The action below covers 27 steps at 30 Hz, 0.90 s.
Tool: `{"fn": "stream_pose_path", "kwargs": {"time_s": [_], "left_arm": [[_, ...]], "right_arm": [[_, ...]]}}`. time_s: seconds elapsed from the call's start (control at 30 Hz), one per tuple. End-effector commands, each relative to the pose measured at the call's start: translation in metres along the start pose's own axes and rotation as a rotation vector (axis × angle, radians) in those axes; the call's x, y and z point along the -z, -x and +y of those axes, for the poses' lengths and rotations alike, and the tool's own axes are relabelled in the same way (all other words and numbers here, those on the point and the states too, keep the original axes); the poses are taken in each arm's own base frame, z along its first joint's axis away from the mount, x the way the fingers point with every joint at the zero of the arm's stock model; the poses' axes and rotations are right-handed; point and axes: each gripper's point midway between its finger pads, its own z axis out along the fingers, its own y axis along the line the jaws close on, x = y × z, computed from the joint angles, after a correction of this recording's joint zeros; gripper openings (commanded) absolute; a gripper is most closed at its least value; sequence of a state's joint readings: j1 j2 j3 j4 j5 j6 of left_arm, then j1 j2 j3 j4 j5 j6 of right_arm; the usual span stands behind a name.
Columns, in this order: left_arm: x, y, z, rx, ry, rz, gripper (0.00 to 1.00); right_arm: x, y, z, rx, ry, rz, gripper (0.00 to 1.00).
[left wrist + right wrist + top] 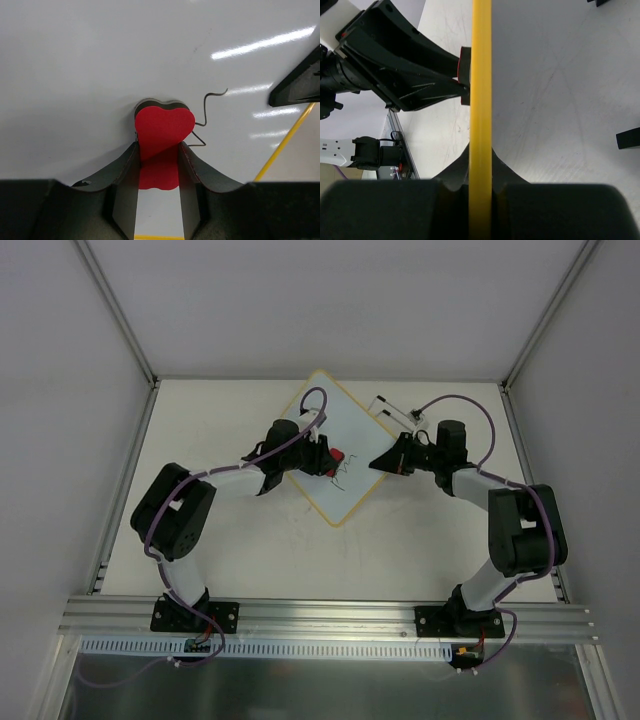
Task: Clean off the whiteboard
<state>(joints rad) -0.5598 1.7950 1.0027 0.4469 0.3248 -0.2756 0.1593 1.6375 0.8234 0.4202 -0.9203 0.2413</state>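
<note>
Red eraser (164,127) pinched by left gripper (159,150) on whiteboard (100,60); right gripper (481,155) apparently clamps its frame edge.

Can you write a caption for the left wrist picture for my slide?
Left gripper holds a red heart-shaped eraser against the whiteboard, beside a black squiggle.

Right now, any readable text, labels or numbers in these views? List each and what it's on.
No readable text in any view.
whiteboard: only a black squiggle, no letters or numbers.
red eraser: no print showing.
marker: too small to tell whether it bears any print.
</note>
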Motion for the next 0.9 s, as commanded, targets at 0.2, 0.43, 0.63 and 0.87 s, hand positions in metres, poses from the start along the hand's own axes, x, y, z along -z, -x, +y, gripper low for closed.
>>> {"fn": "stream_pose_path", "kwargs": {"time_s": [0.2,0.43,0.63,0.87], "left_arm": [[0.003,-0.040,-0.006,0.057,0.011,0.097,0.00],[0.021,-0.032,0.043,0.160,0.119,0.027,0.00],[0.036,-0.032,0.090,0.208,0.237,-0.003,0.00],[0.025,0.002,0.101,0.176,0.222,-0.039,0.00]], "right_arm": [[-0.002,0.016,0.059,0.206,0.223,0.015,0.00],[0.000,0.016,0.057,0.203,0.220,0.013,0.00],[0.001,0.013,0.055,0.198,0.215,0.015,0.00],[0.001,0.011,0.056,0.195,0.219,0.021,0.00]]}}
